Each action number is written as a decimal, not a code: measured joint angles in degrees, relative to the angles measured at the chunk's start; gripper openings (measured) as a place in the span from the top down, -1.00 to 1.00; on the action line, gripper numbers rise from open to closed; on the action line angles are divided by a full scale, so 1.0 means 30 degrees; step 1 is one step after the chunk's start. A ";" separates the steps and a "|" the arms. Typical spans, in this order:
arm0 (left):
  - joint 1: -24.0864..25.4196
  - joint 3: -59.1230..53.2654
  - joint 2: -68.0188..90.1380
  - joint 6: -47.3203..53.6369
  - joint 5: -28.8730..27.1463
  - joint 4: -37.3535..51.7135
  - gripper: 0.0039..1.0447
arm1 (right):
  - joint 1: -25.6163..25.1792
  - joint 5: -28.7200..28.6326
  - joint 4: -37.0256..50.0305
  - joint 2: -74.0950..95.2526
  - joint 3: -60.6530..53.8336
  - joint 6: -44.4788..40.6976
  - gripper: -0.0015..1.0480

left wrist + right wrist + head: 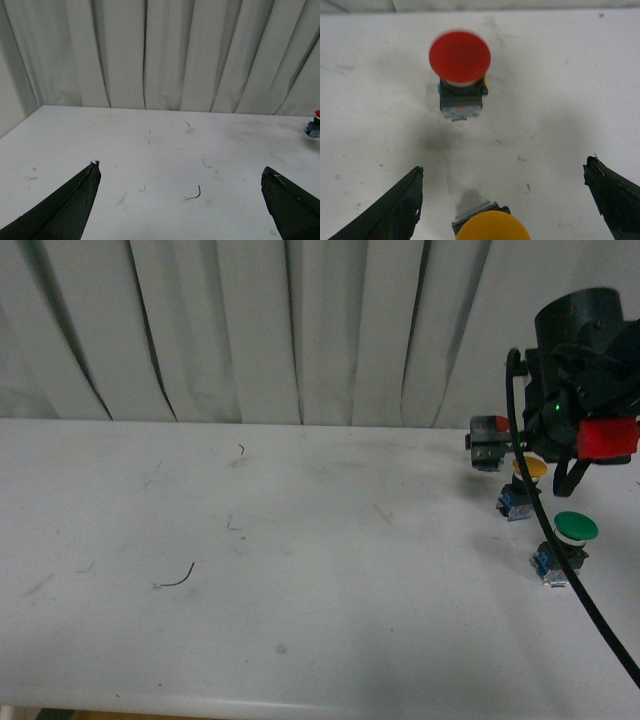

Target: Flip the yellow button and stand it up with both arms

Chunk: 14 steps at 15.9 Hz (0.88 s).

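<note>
The yellow button (527, 469) rests on the white table (300, 570) at the far right, its dark blue block (515, 503) low on its left. My right arm (580, 370) hangs directly over it. In the right wrist view its yellow cap (492, 228) shows at the picture's edge between the jaws of my right gripper (504, 167). That gripper is open and touches nothing. My left gripper (181, 167) is also open, over bare table far from the buttons, and the front view does not show it.
A red-capped button (460, 56) stands just beyond the yellow one. A green-capped button (575, 527) sits nearer the front at the right. A short black wire scrap (180, 580) lies left of middle. White curtains (250, 320) close the back.
</note>
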 joint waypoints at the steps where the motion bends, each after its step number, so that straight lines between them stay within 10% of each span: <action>1: 0.0000 0.0000 0.0000 0.0007 0.0000 0.0000 -0.88 | -0.0029 -0.0051 0.0204 -0.0291 -0.0182 0.0044 -0.88; 9: 0.0000 0.0000 0.0000 0.0007 0.0000 0.0000 -0.88 | -0.0255 -0.3563 0.9442 -1.2407 -1.1038 0.0809 -0.87; 14: 0.0000 0.0000 0.0000 0.0007 0.0000 0.0000 -0.88 | 0.0692 -0.2484 1.1686 -1.9139 -1.7260 -0.0750 -0.41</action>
